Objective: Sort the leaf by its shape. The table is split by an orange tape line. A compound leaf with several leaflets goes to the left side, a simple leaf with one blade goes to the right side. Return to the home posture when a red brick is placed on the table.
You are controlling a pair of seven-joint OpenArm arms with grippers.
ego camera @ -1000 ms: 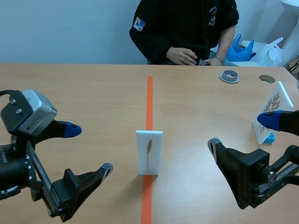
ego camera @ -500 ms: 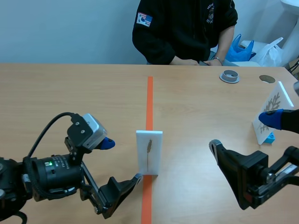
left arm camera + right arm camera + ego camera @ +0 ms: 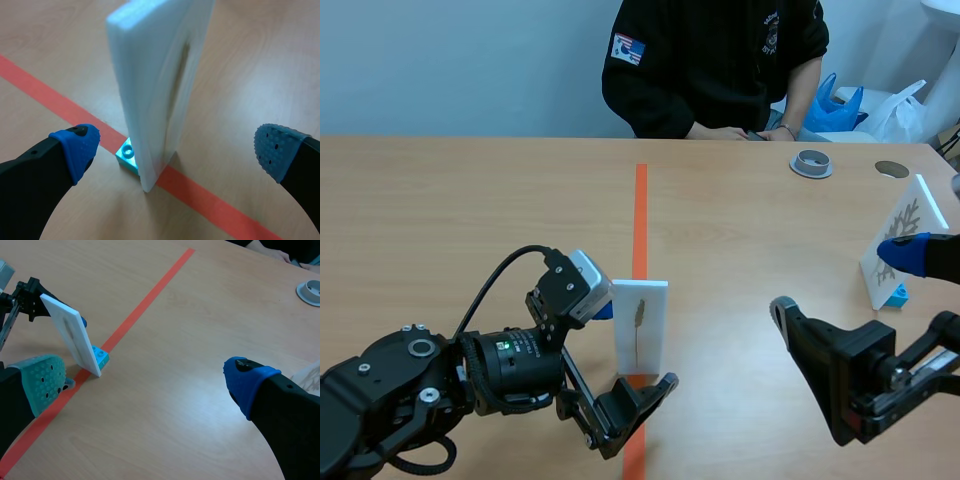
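Leaf card stands upright right on the orange tape line, propped in a small cyan brick at its foot, and it has not shifted over the last second. What has changed is the left gripper. A second ago it hung well to the left of the tape line, and it has since swung in to the line. Its fingers are now spread wide and straddle the card, one pad on each broad face, touching neither. That reads as the approach finished and the squeeze not yet made. The right gripper has kept its place well to the right of the tape line, fingers also spread and holding nothing.

The card's long axis is vertical, and its printed face turns toward the robot. The leaf runs up the card along that same axis, stalk down and tip up. It looks like one narrow blade, so I judge it simple and bound for the right of the tape line. From the left wrist camera the card's thin edge faces the camera, so closing should clamp the flat faces
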